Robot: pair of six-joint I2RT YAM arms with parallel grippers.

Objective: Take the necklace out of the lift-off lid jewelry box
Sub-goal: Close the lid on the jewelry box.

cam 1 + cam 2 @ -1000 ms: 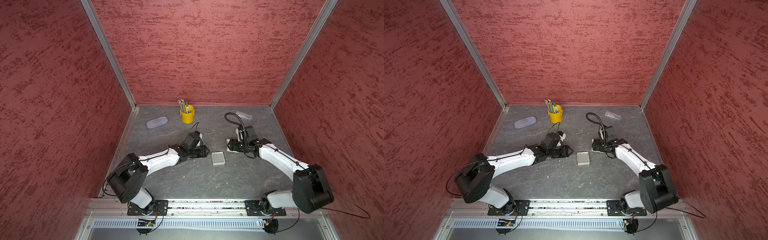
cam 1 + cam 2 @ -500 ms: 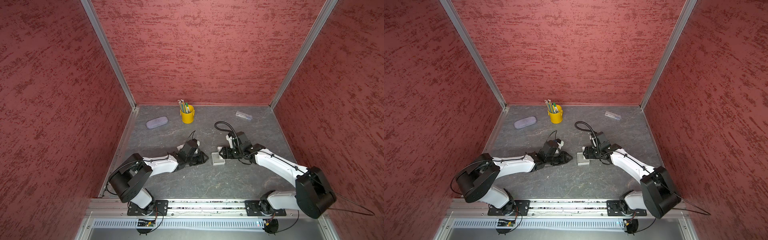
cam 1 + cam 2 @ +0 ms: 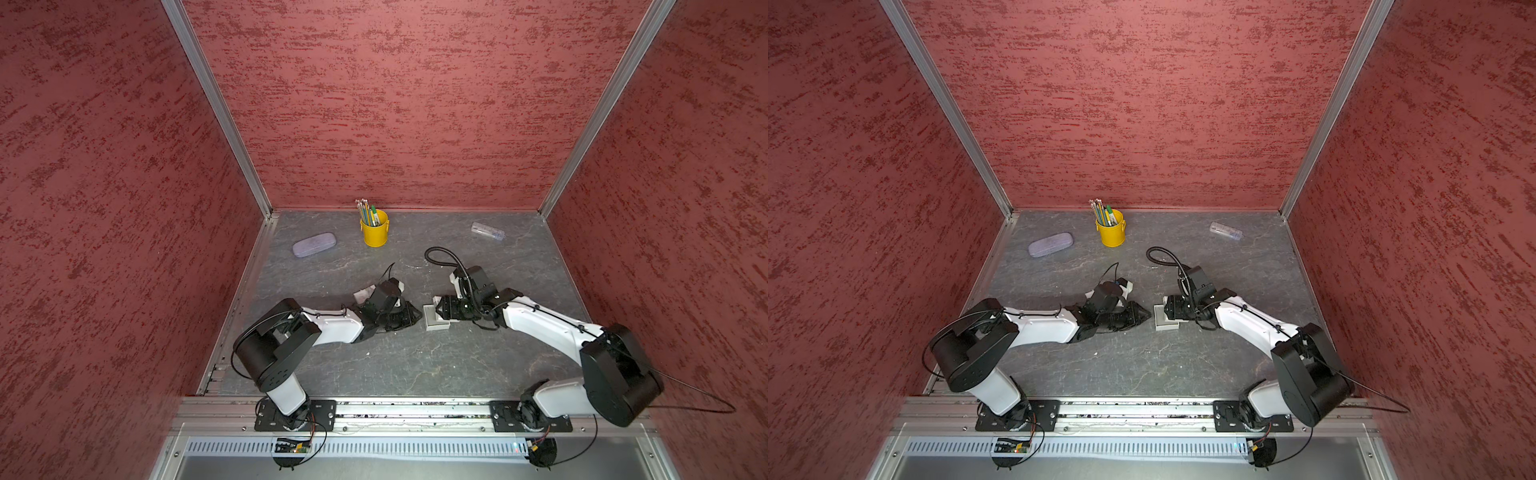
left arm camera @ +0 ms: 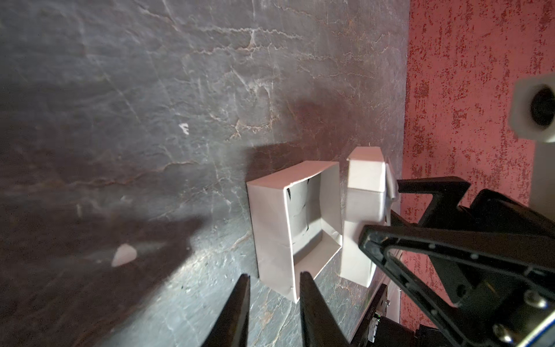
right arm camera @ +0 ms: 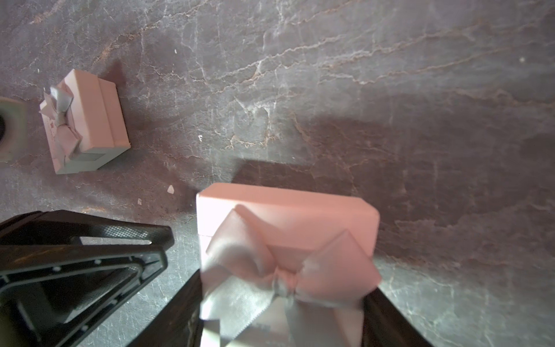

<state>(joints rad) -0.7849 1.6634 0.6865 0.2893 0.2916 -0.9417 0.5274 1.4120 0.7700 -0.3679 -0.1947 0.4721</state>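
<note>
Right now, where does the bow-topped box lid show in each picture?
Top view: lid, below centre.
Top view: below centre too.
Left wrist: right of middle, beside the open box.
Right wrist: lower middle, close up.
Shared landmark: the black left gripper.

A robotics lab test cell: red textured panels [image 3: 395, 104] in aluminium framing [image 3: 216, 108] enclose a slate-grey tabletop [image 3: 415, 365], left arm [image 3: 332, 328] and right arm [image 3: 540, 328] bolted to its front rail [image 3: 415, 405].

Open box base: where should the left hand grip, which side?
I'd pinch the near wall of the box base, one finger inside, coming from where the left hand is. Top is open, wall thin and upright; the lid crowds the far side.
</note>
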